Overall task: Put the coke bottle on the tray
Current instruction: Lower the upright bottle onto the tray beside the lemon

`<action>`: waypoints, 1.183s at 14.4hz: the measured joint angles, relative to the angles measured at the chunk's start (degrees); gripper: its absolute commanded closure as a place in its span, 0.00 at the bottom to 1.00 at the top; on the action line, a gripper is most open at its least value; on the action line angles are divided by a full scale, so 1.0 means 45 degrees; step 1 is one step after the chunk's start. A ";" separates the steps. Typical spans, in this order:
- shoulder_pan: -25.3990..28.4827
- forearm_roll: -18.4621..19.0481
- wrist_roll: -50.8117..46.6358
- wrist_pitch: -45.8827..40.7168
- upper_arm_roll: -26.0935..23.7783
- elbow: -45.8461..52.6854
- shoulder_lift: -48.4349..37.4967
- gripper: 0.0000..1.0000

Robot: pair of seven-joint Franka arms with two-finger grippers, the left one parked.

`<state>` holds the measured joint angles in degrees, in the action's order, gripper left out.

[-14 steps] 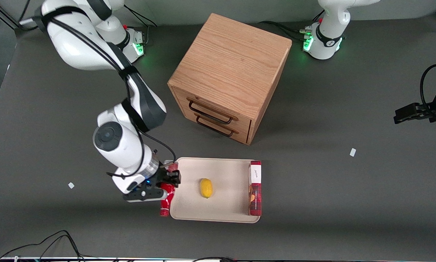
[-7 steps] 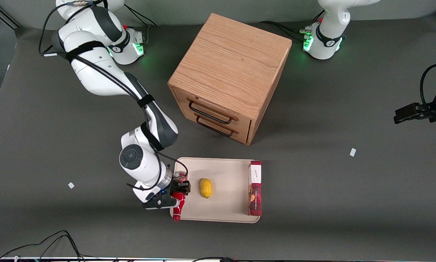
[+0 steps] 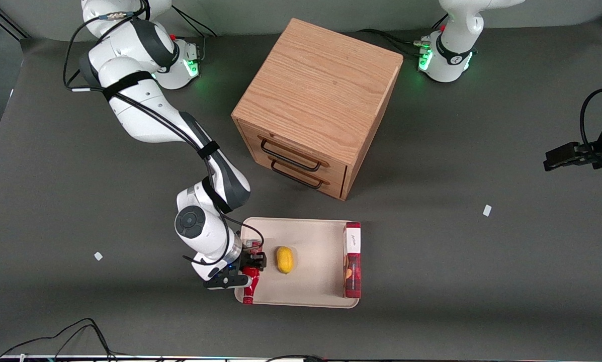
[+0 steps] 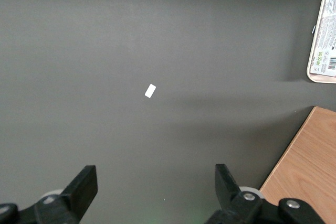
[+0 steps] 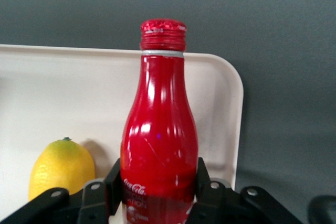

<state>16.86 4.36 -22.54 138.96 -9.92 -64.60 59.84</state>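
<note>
front view high overhead, wrist views close, all catch tray (image 3: 311,231)

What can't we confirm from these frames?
- Whether the coke bottle touches the tray: front view, the gripper covers its middle; right wrist view, its base is cut off.
- Text on the red box: too small.
- Lemon: partly cut off in the right wrist view.

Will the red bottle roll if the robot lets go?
Probably: the coke bottle, shut in the gripper over the tray, is round, glossy and lying lengthwise. The low rim or the lemon might stop it.
</note>
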 measured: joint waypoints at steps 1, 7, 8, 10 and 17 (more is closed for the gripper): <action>0.0000 0.0000 0.0000 0.0096 0.0000 0.0004 0.0049 0.11; 0.0000 0.0000 0.0000 0.0540 -0.0011 -0.0005 0.0078 0.00; 0.0001 0.0000 0.0000 0.0618 -0.0018 0.0008 0.0073 0.00; -0.0001 0.0000 0.0000 0.0627 -0.0029 0.0037 -0.0017 0.00; -0.0608 0.0020 0.0467 -0.1932 0.0414 -0.1270 -0.3251 0.00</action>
<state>14.13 4.45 -20.43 130.26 -8.05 -70.32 45.21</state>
